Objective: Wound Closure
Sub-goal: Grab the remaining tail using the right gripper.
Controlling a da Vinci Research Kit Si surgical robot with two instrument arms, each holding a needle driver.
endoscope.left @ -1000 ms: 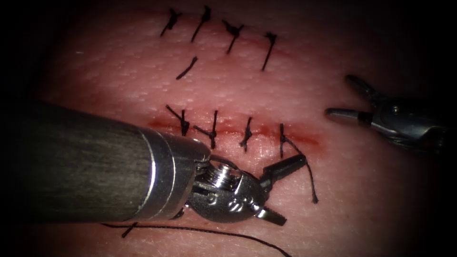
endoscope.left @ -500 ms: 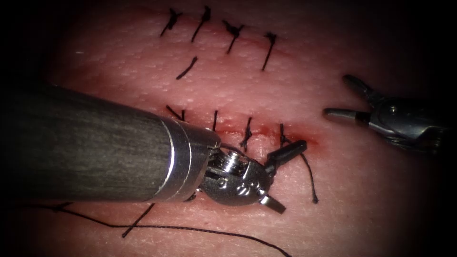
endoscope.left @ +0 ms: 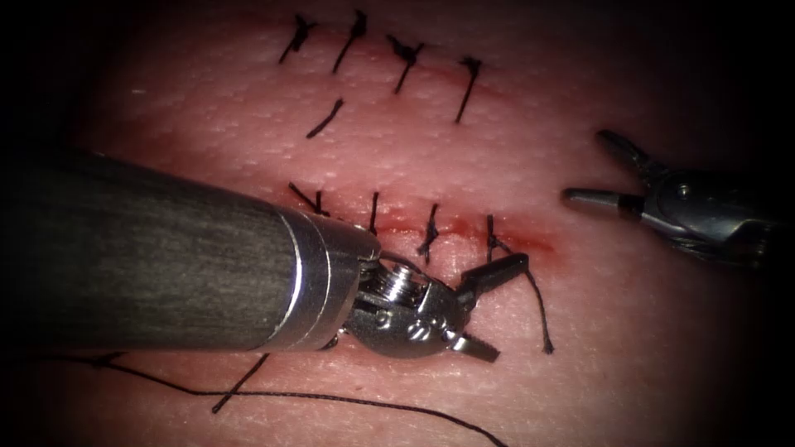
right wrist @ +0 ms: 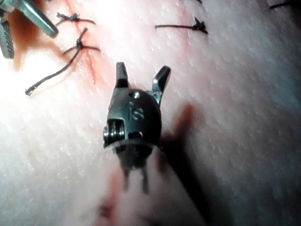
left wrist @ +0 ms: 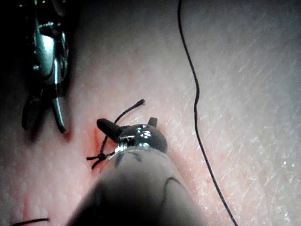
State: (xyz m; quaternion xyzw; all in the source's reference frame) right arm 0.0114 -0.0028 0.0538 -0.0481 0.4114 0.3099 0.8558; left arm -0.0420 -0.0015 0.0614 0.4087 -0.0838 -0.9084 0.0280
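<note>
Cut (endoscope.left: 464,233) runs across the tissue (endoscope.left: 248,149), closed by four stitches (endoscope.left: 430,233). Left hand (endoscope.left: 490,308) hovers just below its right end, jaws spread wide, holding nothing, upper jaw beside the last stitch's loose tail (endoscope.left: 540,310). Right hand (endoscope.left: 603,170) waits to the right, well apart, jaws spread, empty. Thread (endoscope.left: 348,401) lies slack along the near tissue

The left hand (left wrist: 130,128) stands with its jaws spread, holding nothing, over the tissue (left wrist: 244,94). One jaw lies against a knotted stitch (left wrist: 99,157) at a patch of red fluid (left wrist: 96,139), and that stitch's cut end (left wrist: 129,109) curls away past the jaw. A long loose thread (left wrist: 197,122) runs across the tissue, well apart. The right hand (left wrist: 43,113) hangs near the red patch, jaws parted and empty.
</note>
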